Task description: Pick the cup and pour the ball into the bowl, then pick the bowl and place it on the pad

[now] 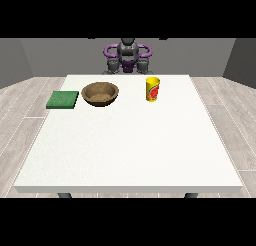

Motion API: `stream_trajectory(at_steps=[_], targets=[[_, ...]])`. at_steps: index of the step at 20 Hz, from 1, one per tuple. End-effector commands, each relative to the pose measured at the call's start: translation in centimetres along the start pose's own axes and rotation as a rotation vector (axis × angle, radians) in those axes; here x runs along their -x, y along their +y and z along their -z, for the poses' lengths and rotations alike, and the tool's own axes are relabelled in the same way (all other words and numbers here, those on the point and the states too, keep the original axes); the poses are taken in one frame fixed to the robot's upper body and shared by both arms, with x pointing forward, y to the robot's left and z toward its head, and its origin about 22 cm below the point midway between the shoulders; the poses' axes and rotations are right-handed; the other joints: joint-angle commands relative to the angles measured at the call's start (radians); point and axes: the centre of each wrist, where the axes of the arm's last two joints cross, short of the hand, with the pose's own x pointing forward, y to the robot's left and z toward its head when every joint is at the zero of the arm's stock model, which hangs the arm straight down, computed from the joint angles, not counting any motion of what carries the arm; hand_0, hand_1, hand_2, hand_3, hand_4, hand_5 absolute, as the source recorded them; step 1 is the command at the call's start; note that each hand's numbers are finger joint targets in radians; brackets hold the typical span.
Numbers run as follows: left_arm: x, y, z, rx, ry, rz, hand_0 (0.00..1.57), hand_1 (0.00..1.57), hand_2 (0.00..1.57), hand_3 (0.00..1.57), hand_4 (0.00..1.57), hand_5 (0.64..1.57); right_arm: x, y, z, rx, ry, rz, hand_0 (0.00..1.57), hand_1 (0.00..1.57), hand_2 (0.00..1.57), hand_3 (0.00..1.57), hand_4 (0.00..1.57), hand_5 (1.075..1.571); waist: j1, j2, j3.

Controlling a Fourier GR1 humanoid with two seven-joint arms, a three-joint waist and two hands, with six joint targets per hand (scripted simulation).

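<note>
Seen across a white desk: yellow cup standing upright toward the far edge, brown bowl well to its left, green pad just beside the bowl at the desk's left edge. Ball hidden. Robot behind the desk; hands' state impossible to tell.
</note>
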Motion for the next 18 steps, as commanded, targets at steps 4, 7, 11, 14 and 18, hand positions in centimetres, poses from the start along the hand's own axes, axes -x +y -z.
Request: stream_trajectory(at_steps=[4, 7, 11, 14, 18], targets=[[-5.8, -3.3, -1.0, 0.003, -0.073, -0.025, 0.00, 0.00, 0.00, 0.00, 0.58, 1.560, -4.0, -0.8, -2.2, 0.034, -0.055, 0.051, 0.00, 0.00, 0.00, 0.00, 0.79, 1.548, 0.000, 0.080, 0.0001], [-6.5, -4.2, 0.2, 0.004, -0.181, -0.030, 0.00, 0.00, 0.00, 0.00, 0.59, 1.557, -6.0, -1.2, -1.4, 0.017, -0.162, 0.050, 0.00, 0.00, 0.00, 0.00, 0.76, 1.549, -0.017, 0.197, -0.0002], [-7.0, -2.3, 2.4, 0.006, -0.329, 0.013, 0.00, 0.00, 0.00, 0.00, 0.59, 1.550, -5.5, 0.0, 0.1, 0.014, -0.275, 0.064, 0.00, 0.00, 0.00, 0.00, 0.72, 1.546, -0.021, 0.357, -0.0003], [-5.9, -3.5, 3.6, 0.003, -0.425, 0.058, 0.00, 0.00, 0.00, 0.00, 0.55, 1.526, -5.7, 1.1, 1.3, -0.022, -0.378, 0.070, 0.00, 0.00, 0.00, 0.09, 0.71, 1.545, -0.022, 0.482, -0.0003], [-5.2, -0.5, 4.7, -0.018, -0.536, 0.094, 0.00, 0.00, 0.00, 0.00, 0.55, 1.487, -6.3, -1.6, 2.6, 0.004, -0.465, 0.058, 0.00, 0.00, 0.00, 0.00, 0.69, 1.543, -0.007, 0.611, -0.0004]])
